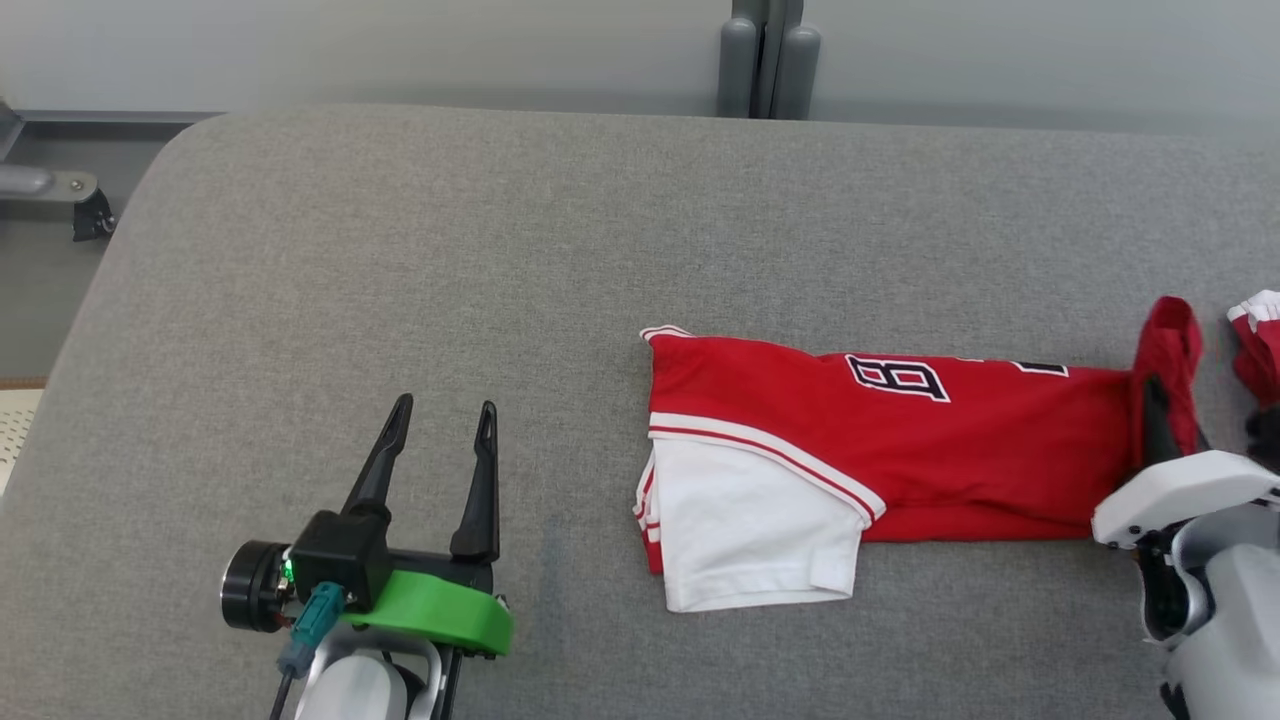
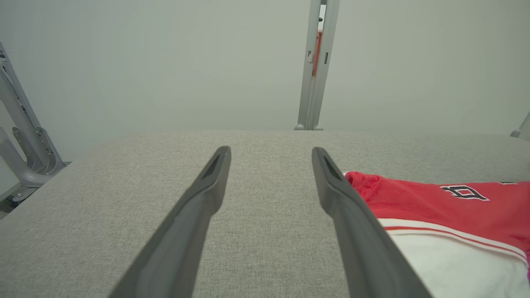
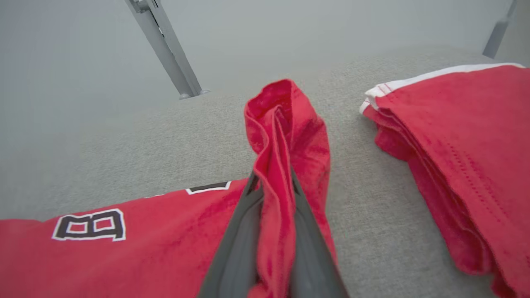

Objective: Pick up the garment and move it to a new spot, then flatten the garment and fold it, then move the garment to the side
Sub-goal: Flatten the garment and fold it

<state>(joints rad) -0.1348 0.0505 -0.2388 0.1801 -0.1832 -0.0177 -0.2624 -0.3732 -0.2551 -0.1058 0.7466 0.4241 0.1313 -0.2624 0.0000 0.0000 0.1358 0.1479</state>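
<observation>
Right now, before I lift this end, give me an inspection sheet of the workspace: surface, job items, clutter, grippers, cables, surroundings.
Surface: grey fabric-covered table, holding clothing.
Job's things: red jersey lies partly folded, its white sleeve nearest the robot, its right end bunched and raised.
Clutter: red cloth with white trim at the far right, apart from the pinched bunch; cannot tell whether it belongs to the same garment.
Grippers: left gripper open, empty, left of the jersey; right gripper shut on the jersey's bunched end.
Cables: teal plug with a dark lead at the left wrist, away from the jersey.
Surroundings: grey post behind the table; metal frame at the left.
</observation>
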